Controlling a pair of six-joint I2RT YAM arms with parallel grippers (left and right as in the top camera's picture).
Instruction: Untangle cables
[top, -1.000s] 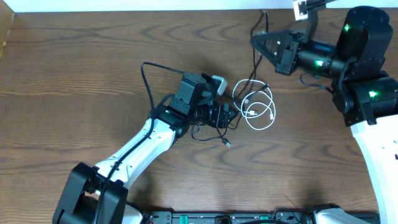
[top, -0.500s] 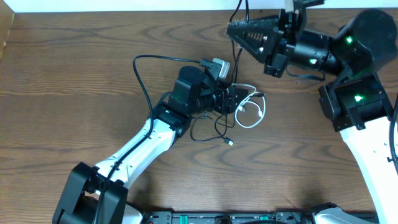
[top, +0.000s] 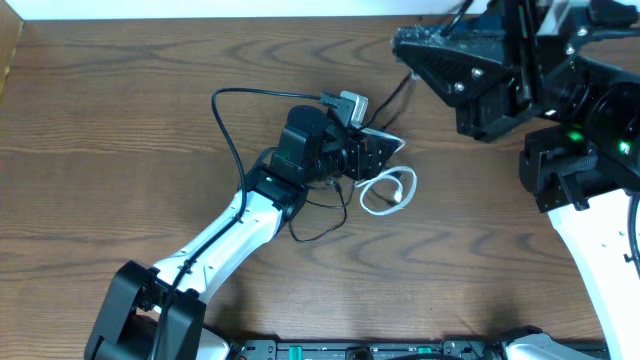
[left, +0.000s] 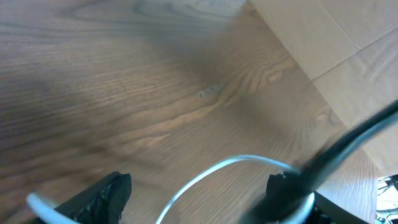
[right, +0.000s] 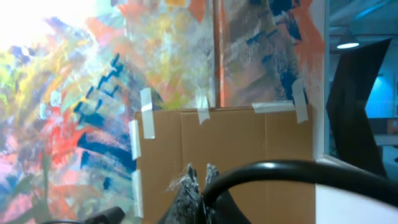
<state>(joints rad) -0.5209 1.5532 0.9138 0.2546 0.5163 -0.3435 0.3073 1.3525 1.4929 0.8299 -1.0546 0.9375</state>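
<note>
Fingers of the left claw (top: 377, 153) are spread, with the white cord (top: 386, 192) running across between them and its coil flat mid-desk. Right claw (right: 199, 179) pinches the black cord (top: 402, 96), holding it high by the far edge of the desk (top: 120, 120). Cords look mostly parted, though they seem to cross at the left claw.

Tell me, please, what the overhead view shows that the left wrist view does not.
Only overhead: the left arm, the right arm with the right pincer raised, and the white cable looped on the table. Only left wrist: a close look into the open left pincer, the white cable arching across it. Both: the white cable, the black cable and the wooden table.
</note>
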